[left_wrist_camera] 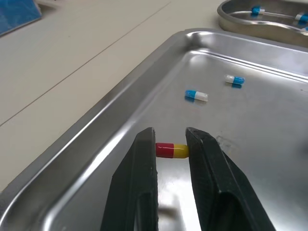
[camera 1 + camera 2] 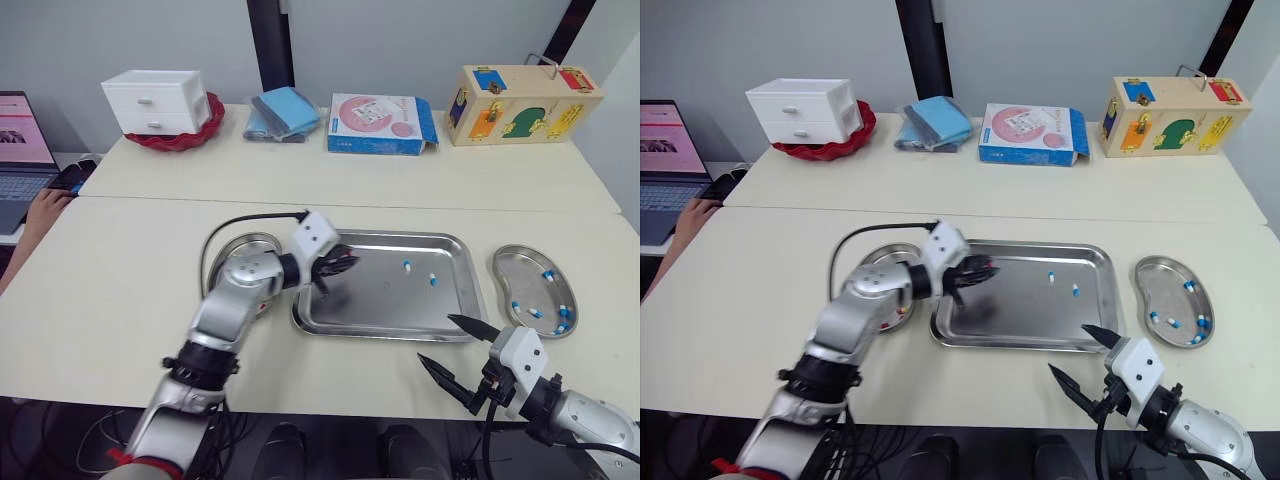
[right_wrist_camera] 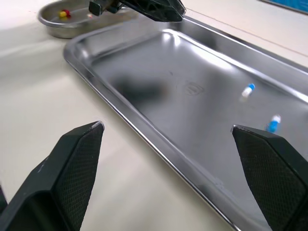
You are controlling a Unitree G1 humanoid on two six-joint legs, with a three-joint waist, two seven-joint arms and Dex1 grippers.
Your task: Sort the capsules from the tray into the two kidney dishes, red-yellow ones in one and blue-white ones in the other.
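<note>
My left gripper [image 2: 338, 266] hovers over the left end of the steel tray [image 2: 385, 334], shut on a red-yellow capsule [image 1: 172, 150] that lies crosswise between its fingers [image 1: 144, 154]. Two blue-white capsules [image 2: 407, 266] [image 2: 433, 279] lie in the tray's right half. The left kidney dish [image 2: 238, 249] holds red-yellow capsules [image 3: 63, 14]. To the right of the tray, the other kidney dish [image 2: 503, 290] holds several blue-white capsules [image 2: 534, 313]. My right gripper [image 2: 455, 350] hangs open at the table's front edge, just in front of the tray's right corner, holding nothing.
A black cable [image 2: 230, 225] loops over the table by the left dish. Along the back stand a white drawer box [image 2: 155, 100] in a red bowl, blue cloths [image 2: 282, 112], a flat box [image 2: 380, 124] and a wooden toy box [image 2: 520, 104]. A laptop [image 2: 22, 160] and a person's hand [image 2: 45, 208] are at far left.
</note>
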